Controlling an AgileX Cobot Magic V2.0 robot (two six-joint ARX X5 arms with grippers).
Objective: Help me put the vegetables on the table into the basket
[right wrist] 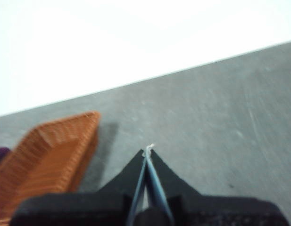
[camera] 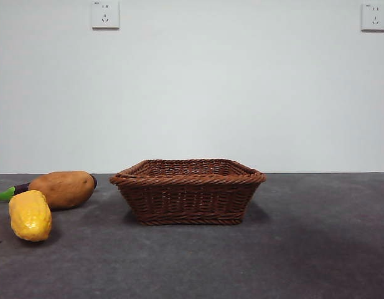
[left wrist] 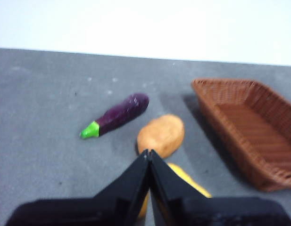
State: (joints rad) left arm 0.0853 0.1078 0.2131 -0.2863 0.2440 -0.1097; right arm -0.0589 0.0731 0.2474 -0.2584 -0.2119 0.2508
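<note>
A shallow rectangular reddish-brown woven wicker basket (camera: 187, 190) with flaring sides and a braided rim stands near the middle of the flat dark grey matte table (camera: 291, 249). Nothing shows above its rim. To its left lies an oval tan-orange potato (camera: 62, 189), apart from the basket. A small dark purple eggplant with a green stem (camera: 10, 192) protrudes from behind the potato's left end, mostly hidden. A bumpy yellow corn-like lump (camera: 30, 215) lies nearer the camera, overlapping the potato's lower left. Two white wall sockets (camera: 105, 14) sit high on the pale wall.
</note>
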